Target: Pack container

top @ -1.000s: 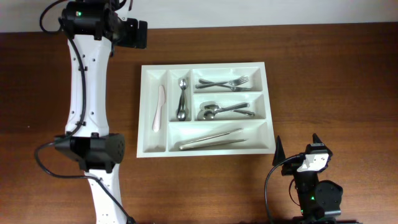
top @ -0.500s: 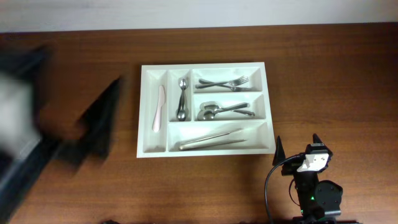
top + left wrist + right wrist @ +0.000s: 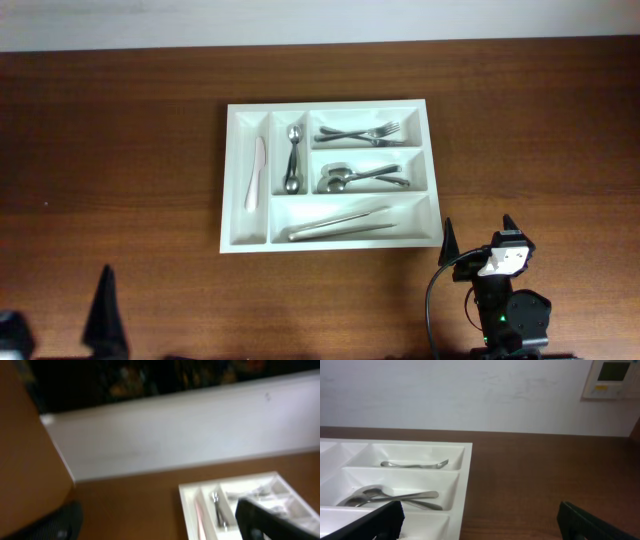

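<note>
the white tray [image 3: 330,106] lies mid-table, its long side running left to right, and every compartment holds cutlery: a knife [image 3: 257,175] and two spoons [image 3: 292,160] in the narrow slots, and forks [image 3: 360,133], spoons [image 3: 362,178] and long utensils [image 3: 340,222] in the wide ones. no loose piece shows on the table [image 3: 120,150], so packing looks finished. the right gripper [image 3: 478,238], spread and empty, is the nearer one, just off the tray's near right corner. the left gripper [image 3: 157,515], also spread and empty, is well apart at the near left.

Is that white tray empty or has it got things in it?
Filled: all five sections of the tray hold something, such as the knife and forks.
</note>
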